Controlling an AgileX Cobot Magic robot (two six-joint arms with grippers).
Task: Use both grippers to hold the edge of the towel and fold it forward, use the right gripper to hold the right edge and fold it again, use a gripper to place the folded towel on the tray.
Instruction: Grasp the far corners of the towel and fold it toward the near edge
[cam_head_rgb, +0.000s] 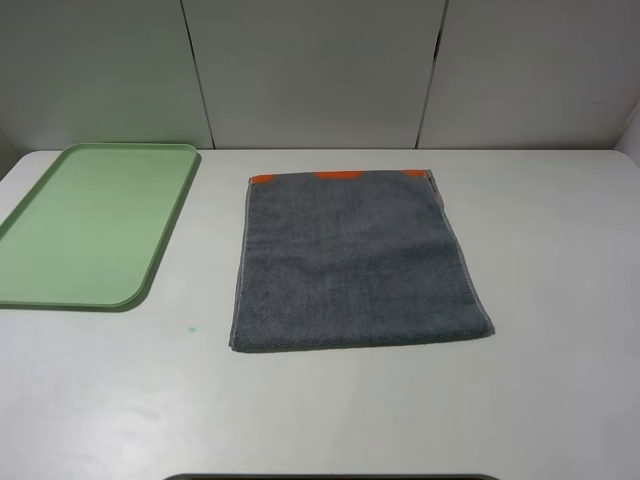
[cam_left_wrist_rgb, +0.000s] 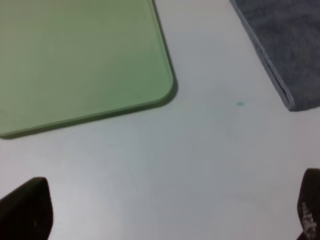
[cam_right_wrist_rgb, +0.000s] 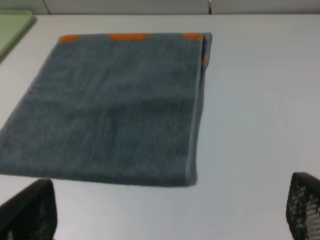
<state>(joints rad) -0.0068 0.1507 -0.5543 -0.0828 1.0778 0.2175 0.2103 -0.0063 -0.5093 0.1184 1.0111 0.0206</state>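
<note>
The dark grey towel (cam_head_rgb: 355, 262) lies flat in the middle of the white table, its orange band along the far end and its plain grey hemmed edge (cam_head_rgb: 360, 343) nearest the camera. The right wrist view shows the towel (cam_right_wrist_rgb: 115, 105) with its right edge (cam_right_wrist_rgb: 196, 115) running away from me. A corner of the towel (cam_left_wrist_rgb: 285, 50) shows in the left wrist view. The light green tray (cam_head_rgb: 90, 225) sits at the left, also in the left wrist view as the tray (cam_left_wrist_rgb: 80, 60). My left gripper (cam_left_wrist_rgb: 165, 212) and right gripper (cam_right_wrist_rgb: 170, 212) are both open over bare table, holding nothing. Neither arm appears in the exterior high view.
White wall panels stand behind the table (cam_head_rgb: 560, 300). A small teal speck (cam_head_rgb: 190, 328) marks the tabletop between tray and towel. A dark rim (cam_head_rgb: 330, 477) shows at the table's near edge.
</note>
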